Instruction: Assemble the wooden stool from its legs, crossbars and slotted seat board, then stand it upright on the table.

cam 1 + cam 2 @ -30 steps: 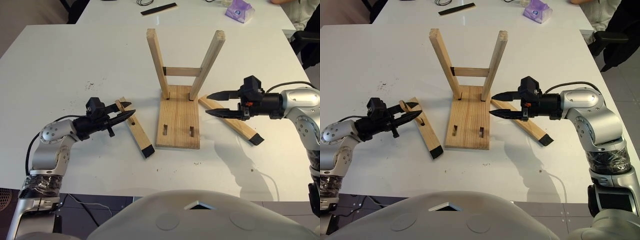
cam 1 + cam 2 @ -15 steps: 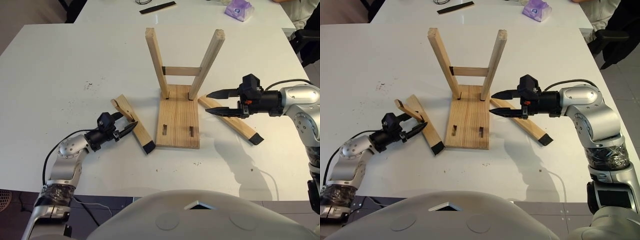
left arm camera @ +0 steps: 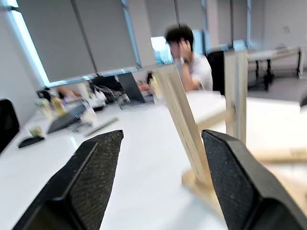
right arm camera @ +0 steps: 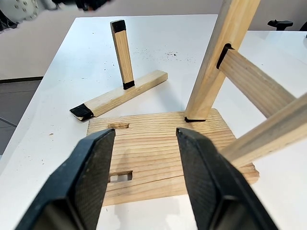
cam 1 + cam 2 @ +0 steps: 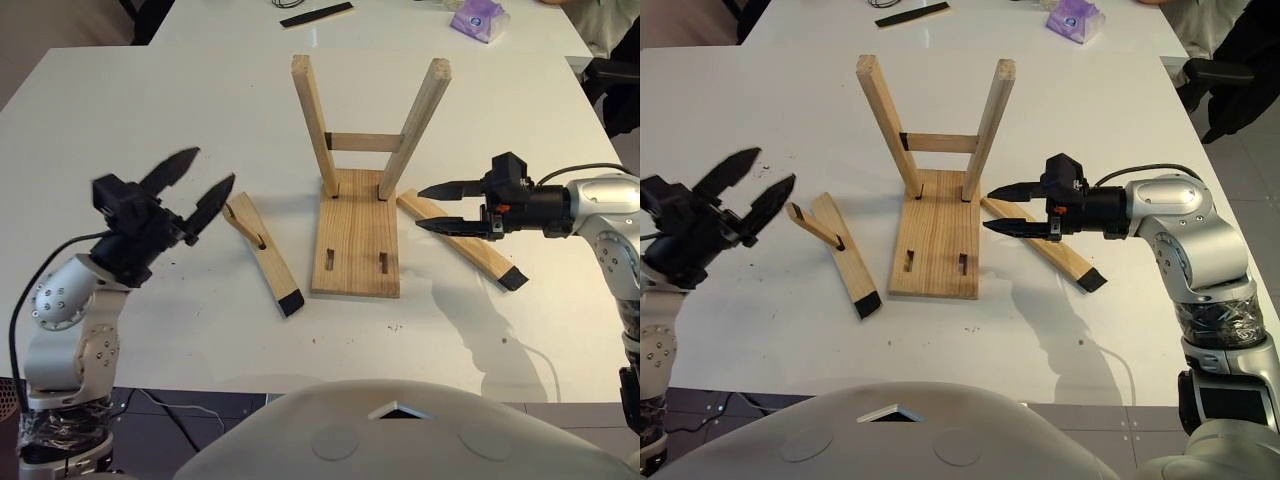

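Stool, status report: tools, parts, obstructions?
Left tool open, raised, empty. Right tool open by right loose leg, beside seat board. Two legs, crossbar fitted; near slots empty, left loose leg flat alongside. Nothing blocking slots.

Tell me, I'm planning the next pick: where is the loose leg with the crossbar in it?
In the left eye view the loose leg lies flat on the robot's left, beside the seat board's left edge, near the open left gripper.

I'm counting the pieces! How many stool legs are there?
4. The left upright leg and right upright leg stand in the seat board; the left loose leg lies left of it, the right loose leg right of it. None seems hidden.
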Available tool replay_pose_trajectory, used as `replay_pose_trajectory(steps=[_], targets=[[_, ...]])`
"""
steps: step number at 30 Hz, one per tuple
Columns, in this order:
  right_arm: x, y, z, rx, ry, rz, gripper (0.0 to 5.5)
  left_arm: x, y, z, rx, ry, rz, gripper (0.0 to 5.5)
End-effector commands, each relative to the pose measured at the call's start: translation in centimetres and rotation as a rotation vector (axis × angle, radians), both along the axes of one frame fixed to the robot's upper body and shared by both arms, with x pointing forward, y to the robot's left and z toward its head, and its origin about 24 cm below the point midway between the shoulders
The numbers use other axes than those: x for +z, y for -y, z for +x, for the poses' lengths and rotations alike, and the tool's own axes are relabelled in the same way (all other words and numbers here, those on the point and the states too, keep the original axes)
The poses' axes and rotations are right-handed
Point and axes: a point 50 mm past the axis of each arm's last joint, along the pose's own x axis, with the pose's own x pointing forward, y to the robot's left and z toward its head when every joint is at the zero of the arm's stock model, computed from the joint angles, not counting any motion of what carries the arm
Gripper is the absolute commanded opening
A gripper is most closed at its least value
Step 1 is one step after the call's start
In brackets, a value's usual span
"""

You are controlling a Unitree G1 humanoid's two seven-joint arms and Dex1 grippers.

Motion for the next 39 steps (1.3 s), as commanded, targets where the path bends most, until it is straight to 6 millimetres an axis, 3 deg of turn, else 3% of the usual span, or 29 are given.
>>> replay_pose_trajectory(steps=[1,9,15,18,21,24,26,28,30,33,36,38,39], targets=[[0.3,0.0,-0.1,0.006,0.019,-0.015,2.36,1.8,1.1,1.0,-0.009,0.033,-0.054,3.03],[-0.1,-0.5,-0.2,0.008,0.017,-0.011,2.36,1.9,0.3,4.0,0.055,-0.100,-0.076,3.03],[-0.3,-0.5,-0.2,0.000,0.012,-0.007,2.36,3.8,0.7,4.2,-0.028,-0.127,-0.162,3.03],[-0.3,-0.6,-0.3,0.000,0.010,-0.002,2.36,3.8,1.4,4.3,-0.047,-0.133,-0.155,3.03],[-0.5,-0.6,-0.5,-0.004,0.006,0.000,2.36,-0.1,2.3,4.8,-0.057,-0.275,-0.190,3.03],[-0.7,-0.8,-0.3,-0.001,-0.001,0.005,2.36,-7.0,4.1,4.4,-0.063,-0.512,-0.128,3.03],[-0.5,-0.9,-0.1,0.008,-0.001,0.004,2.36,-8.1,4.1,4.0,-0.055,-0.537,-0.131,3.03],[-0.4,-0.6,-0.1,0.009,-0.001,0.002,2.36,-6.1,3.3,4.5,-0.031,-0.467,-0.200,3.03],[-0.4,-0.5,-0.1,0.004,-0.002,0.001,2.36,-3.0,2.2,5.4,-0.008,-0.360,-0.256,3.03],[-0.4,-0.5,-0.2,0.004,-0.003,0.005,2.36,3.6,1.2,5.7,-0.017,-0.144,-0.271,3.03],[-0.4,-0.5,-0.3,-0.003,-0.003,0.010,2.36,8.9,2.3,4.5,-0.106,0.011,-0.238,3.03],[-0.4,-0.4,-0.2,-0.009,-0.001,0.013,2.36,9.3,4.3,3.5,-0.177,-0.012,-0.164,3.03],[-0.4,-0.4,-0.2,-0.013,-0.001,0.014,2.36,7.9,5.9,2.7,-0.220,-0.077,-0.111,3.03]])
